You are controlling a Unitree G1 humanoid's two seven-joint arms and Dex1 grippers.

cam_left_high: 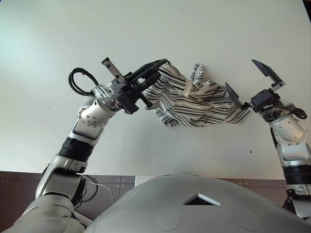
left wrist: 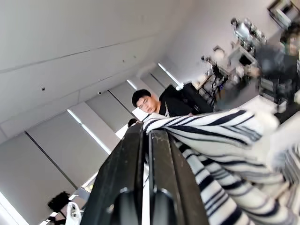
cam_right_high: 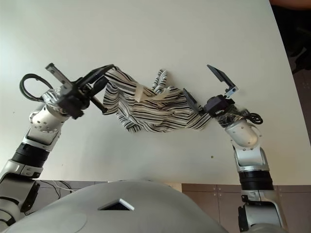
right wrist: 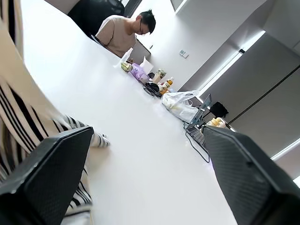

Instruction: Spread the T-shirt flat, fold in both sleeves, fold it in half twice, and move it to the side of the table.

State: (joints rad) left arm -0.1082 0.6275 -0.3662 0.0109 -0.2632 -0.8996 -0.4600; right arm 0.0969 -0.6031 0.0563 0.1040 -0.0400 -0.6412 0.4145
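The crumpled black-and-white striped fabric T-shirt (cam_left_high: 194,104) lies bunched on the white table (cam_left_high: 146,29) between both claws, one edge pinched by the closed left gripper (cam_left_high: 158,66), while the right gripper (cam_left_high: 249,82) stands wide open just beside its other end.

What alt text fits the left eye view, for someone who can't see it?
A crumpled striped T-shirt lies on a white table. The left gripper is shut on one end; the right gripper is open at the other.

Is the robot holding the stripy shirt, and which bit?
Yes. The left gripper pinches the T-shirt by a lifted edge at its left end. The right gripper is open, holding nothing.
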